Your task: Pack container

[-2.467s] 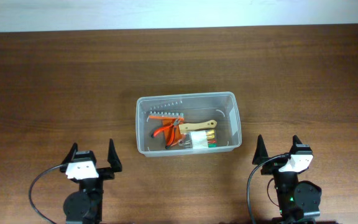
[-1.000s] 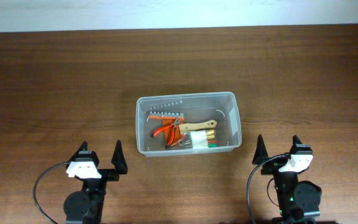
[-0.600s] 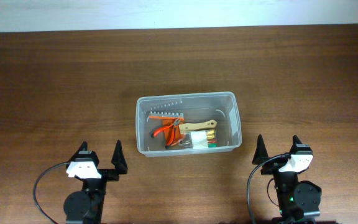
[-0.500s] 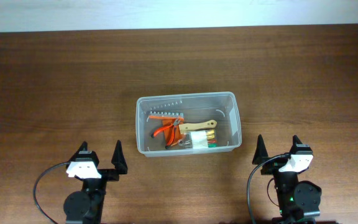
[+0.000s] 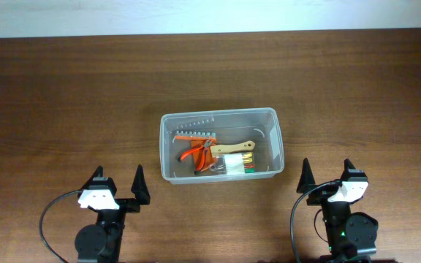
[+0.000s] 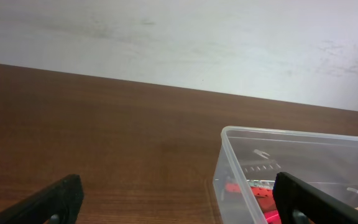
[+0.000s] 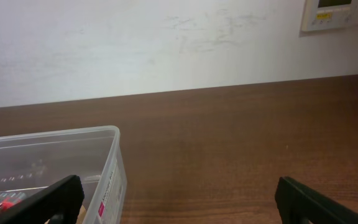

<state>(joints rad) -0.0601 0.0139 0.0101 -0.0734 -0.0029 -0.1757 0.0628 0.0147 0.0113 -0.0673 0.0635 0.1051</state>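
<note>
**A:** Overhead view now, and the container (image 5: 164,146) sits in the middle of the table (image 5: 64,95), long side running left to right.

**B:** And it's loaded! Orange-handled pliers (image 5: 194,153) lie toward its left end. A wooden-handled brush (image 5: 232,149) is angled across the middle, and a white packet (image 5: 234,166) lies along the near wall.

**A:** Don't miss the row of small metal bits (image 5: 196,134) toward the far left corner.

**B:** On to the arms. The left gripper (image 5: 118,175) is at the near edge of the table, in front of the container's left end and apart from it. Jaws spread wide, nothing between them.

**A:** Same on the other side. The right gripper (image 5: 327,169) has its fingers wide apart and empty, just off the container's near right corner, not touching.

**B:** The left wrist camera catches the container's left end off to the right, with a pale wall (image 6: 166,37) behind the table.

**A:** The right wrist camera has its right end at lower left, with a label (image 7: 106,198) on the clear side. Bare wood fills the rest of the gap between the fingers.
</note>
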